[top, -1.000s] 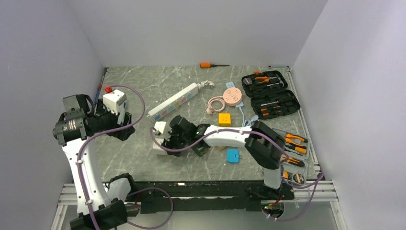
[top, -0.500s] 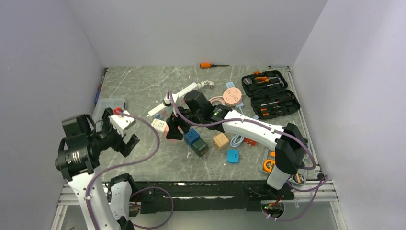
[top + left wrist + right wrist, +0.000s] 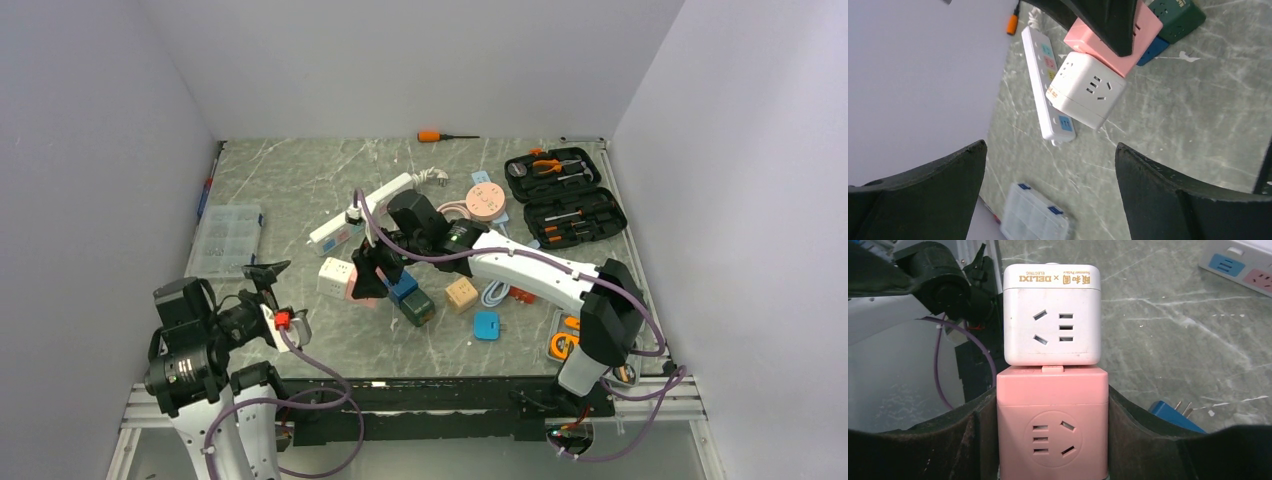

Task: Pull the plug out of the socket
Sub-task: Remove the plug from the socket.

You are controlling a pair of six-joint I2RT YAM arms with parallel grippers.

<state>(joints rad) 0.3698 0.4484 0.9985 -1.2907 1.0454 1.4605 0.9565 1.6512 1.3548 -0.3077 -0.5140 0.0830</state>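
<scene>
A long white power strip [image 3: 375,201] [image 3: 1040,65] with pastel outlets lies diagonally at the middle back. My right gripper [image 3: 366,280] [image 3: 1052,410] is just in front of the strip, shut on the socket, a pink cube. The plug, a white cube adapter [image 3: 335,276] [image 3: 1051,320] [image 3: 1087,90], is joined to that cube's far face. My left gripper [image 3: 280,298] [image 3: 1050,145] hovers open and empty at the near left.
Blue [image 3: 402,286], dark green [image 3: 417,306] and tan [image 3: 461,293] cubes lie beside the right gripper. A clear parts box [image 3: 226,238] sits at the left edge. A round pink disc [image 3: 486,200], an open tool case [image 3: 563,196] and an orange screwdriver [image 3: 432,136] are at the back.
The left arm has drawn back toward the near-left corner, uncovering the clear parts box. The right arm has risen clearly within the last second.
</scene>
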